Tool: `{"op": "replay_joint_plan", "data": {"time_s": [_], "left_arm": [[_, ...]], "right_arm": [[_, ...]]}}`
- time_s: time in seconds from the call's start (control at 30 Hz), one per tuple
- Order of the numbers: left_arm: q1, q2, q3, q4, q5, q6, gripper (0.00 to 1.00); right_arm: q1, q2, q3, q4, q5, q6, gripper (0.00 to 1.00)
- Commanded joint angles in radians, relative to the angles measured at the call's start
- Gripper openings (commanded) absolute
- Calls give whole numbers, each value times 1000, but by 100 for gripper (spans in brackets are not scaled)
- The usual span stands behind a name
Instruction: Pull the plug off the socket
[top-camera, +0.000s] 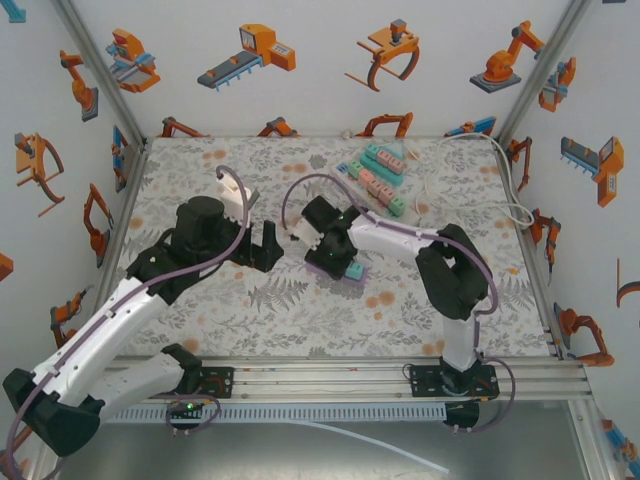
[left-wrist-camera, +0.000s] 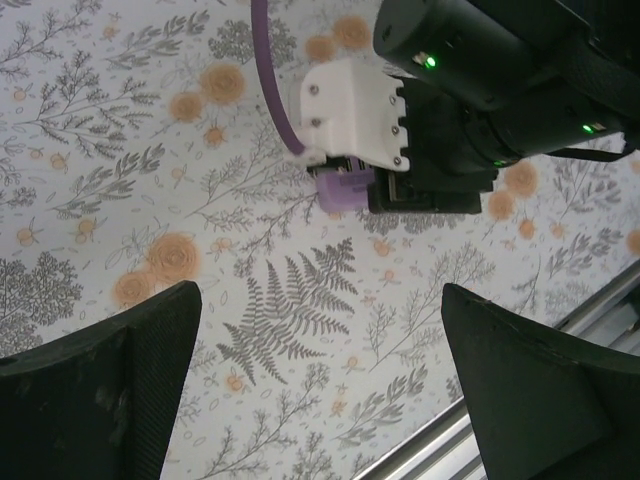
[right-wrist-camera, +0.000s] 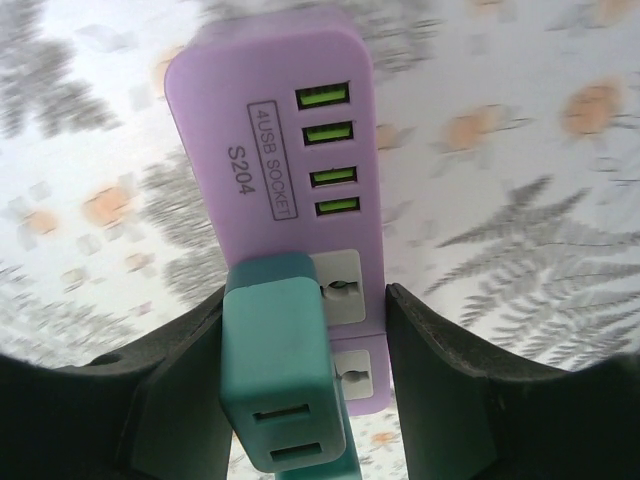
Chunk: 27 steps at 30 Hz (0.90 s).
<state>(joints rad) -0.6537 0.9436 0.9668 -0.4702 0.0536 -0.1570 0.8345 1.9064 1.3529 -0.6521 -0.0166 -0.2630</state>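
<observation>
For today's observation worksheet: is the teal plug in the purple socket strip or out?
In: the teal plug sits flush on the purple socket strip, no prongs showing.

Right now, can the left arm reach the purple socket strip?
Probably yes. The left arm's jaws stand open beside the purple socket strip, bare table between them. The right arm's jaws sit around the teal plug, so only the strip's USB end looks free.

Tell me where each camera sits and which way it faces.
Top external: above and behind, looking down at the table; left arm and right arm show.
Left wrist: looks down past the open left gripper at the right gripper and purple socket strip.
Right wrist: close over the strip, its fingers flanking the teal plug.
Shared: all three show the strip.
</observation>
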Motion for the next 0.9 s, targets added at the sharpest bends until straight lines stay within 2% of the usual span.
{"op": "replay_joint_plan", "data": {"time_s": [0.0,0.3,0.4,0.53,0.67,0.87], "left_arm": [[-2,-65,-30,-45,20,60,97],[-12,-111,-62,-49,-13,-3,97],[-21,-112,-75,-45,-32,-42,97],[-29,-117,-104,-21,-54,-96,97],[-34,-126,-118,-24,-70,-133,97],[-38,-132,-161,-40,-64,-213,97]], "right_arm": [[74,-94,-70,4,-57,36,37],[207,-231,-265,71,-105,128,38],[208,-252,-303,127,-85,145,44],[209,-225,-286,132,-65,159,59],[209,-287,-275,145,-71,148,71],[206,-501,-331,162,-87,133,74]]}}
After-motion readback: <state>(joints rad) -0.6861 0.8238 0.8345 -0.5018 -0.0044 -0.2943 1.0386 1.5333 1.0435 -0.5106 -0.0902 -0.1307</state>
